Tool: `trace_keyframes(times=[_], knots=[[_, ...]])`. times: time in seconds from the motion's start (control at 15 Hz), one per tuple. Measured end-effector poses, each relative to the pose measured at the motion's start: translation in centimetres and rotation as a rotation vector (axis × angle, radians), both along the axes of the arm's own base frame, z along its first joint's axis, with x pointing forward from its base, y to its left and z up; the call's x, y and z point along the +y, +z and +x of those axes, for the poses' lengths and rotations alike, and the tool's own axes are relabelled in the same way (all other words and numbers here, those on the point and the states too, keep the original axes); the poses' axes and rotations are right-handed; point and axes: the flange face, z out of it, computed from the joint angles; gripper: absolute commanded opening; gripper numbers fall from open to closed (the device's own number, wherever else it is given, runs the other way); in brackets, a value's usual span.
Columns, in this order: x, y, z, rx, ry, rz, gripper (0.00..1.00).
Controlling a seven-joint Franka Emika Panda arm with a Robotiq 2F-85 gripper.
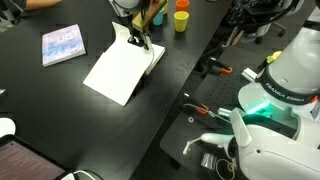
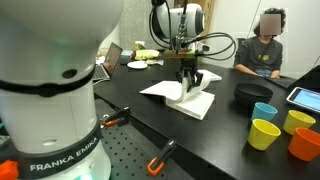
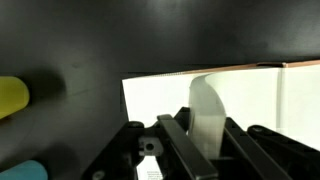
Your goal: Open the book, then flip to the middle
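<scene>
The book (image 1: 118,72) lies open on the black table, showing plain white pages; a strip of its tan-orange cover shows at the top edge in the wrist view (image 3: 250,68). It also shows in an exterior view (image 2: 170,92). My gripper (image 1: 138,40) stands over the open book in both exterior views (image 2: 190,84). In the wrist view my gripper (image 3: 197,124) has a curled white page standing upright between its two fingers, lifted off the open spread.
A thinner blue-purple book (image 1: 62,45) lies apart on the table. Several coloured cups (image 2: 265,133) and a black bowl (image 2: 250,95) stand near a seated person (image 2: 268,48). A yellow cup (image 3: 10,95) lies close to the book. My own base (image 1: 275,85) stands beside the table.
</scene>
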Motion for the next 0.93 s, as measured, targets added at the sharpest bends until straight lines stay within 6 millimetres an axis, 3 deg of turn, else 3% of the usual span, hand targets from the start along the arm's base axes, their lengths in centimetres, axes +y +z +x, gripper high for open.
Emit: trace_keyframes(times=[0.93], knots=[[10.5, 3.3, -1.5, -0.001, 0.152, -0.198, 0.08]])
